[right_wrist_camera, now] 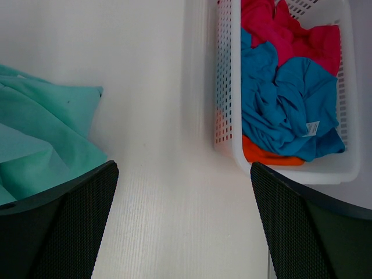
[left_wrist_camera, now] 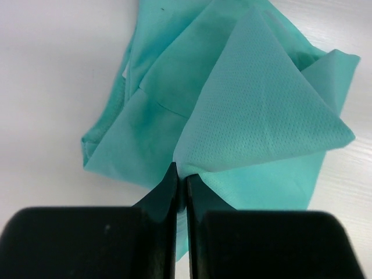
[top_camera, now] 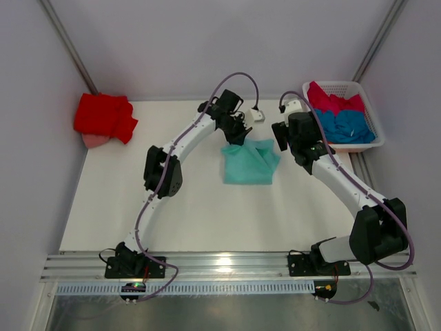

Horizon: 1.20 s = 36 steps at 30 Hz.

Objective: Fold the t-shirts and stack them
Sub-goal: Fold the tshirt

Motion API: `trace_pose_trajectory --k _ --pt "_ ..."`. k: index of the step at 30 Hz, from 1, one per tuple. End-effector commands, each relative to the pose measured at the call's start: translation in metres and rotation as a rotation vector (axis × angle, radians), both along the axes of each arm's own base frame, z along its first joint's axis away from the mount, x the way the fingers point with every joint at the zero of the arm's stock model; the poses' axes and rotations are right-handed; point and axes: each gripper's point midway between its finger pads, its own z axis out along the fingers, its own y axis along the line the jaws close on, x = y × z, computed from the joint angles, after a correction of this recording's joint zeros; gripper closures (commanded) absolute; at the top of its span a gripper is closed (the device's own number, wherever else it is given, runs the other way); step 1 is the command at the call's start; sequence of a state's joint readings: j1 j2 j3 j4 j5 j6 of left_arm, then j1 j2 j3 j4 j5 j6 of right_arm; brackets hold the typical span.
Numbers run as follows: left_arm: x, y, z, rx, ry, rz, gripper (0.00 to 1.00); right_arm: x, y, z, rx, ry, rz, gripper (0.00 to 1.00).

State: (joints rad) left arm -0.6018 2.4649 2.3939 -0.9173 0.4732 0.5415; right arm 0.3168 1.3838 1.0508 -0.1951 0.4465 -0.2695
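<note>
Pinching a fold of the soft mint-teal cloth t-shirt [top_camera: 249,164] at mid-desk.
We have our left tool [left_wrist_camera: 181,177] clenched on a raised corner of that shirt, which lies rumpled on the white desk [top_camera: 207,221]; our right tool [right_wrist_camera: 183,168] hangs released just beside it. Farther right, the white slatted plastic basket [top_camera: 337,83] holds the blue t-shirt [top_camera: 348,125] and the crimson-pink t-shirt [top_camera: 334,102]; the bright red t-shirt [top_camera: 103,116] lies bunched at the far left corner.

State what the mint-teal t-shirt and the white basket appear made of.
Mint-teal t-shirt: soft knit cloth, possibly synthetic, matte; fine pinhole texture and limp folds show. White slatted basket: rigid plastic, smooth by the look; moulded rows of slots in thin walls.
</note>
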Motion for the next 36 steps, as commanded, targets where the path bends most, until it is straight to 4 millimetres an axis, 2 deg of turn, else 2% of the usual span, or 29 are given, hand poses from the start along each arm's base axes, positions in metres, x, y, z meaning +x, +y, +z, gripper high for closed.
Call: trace_pose_trajectory --k 1,5,7,8,10,11,16,19,29,36 --pt "-0.025 0.007 0.083 -0.066 -0.048 -0.043 1.00 0.005 -0.003 0.015 0.026 -0.059 -0.035 0.01" --pt "-0.058 0.028 0.107 -0.030 -0.006 -0.084 1.00 0.005 -0.003 0.021 0.033 -0.061 -0.040 0.01" --pt "-0.076 0.040 0.112 0.008 0.023 -0.109 1.00 0.005 -0.003 0.021 0.031 -0.057 -0.040 0.01" --pt "-0.083 0.044 0.121 0.009 0.016 -0.123 1.00 0.004 -0.003 0.022 0.034 -0.058 -0.045 0.01" --pt "-0.098 0.050 0.127 0.024 0.038 -0.139 1.00 0.004 -0.002 0.022 0.040 -0.051 -0.037 0.01" --pt "-0.110 0.054 0.132 0.030 0.062 -0.149 1.00 0.004 -0.001 0.022 0.045 -0.050 -0.036 0.01" --pt "-0.144 0.058 0.144 0.005 0.143 -0.211 1.00 0.003 0.006 0.022 0.065 -0.030 0.000 0.01" --pt "-0.155 0.057 0.142 -0.001 0.198 -0.224 1.00 0.002 0.009 0.019 0.075 -0.014 0.013 0.01" --pt "-0.186 0.059 0.129 0.051 0.303 -0.308 1.00 -0.002 0.009 0.030 0.067 -0.027 0.032 0.01" --pt "-0.212 0.047 0.123 0.079 0.315 -0.391 1.00 0.001 0.012 0.029 0.091 -0.023 0.022 0.01"
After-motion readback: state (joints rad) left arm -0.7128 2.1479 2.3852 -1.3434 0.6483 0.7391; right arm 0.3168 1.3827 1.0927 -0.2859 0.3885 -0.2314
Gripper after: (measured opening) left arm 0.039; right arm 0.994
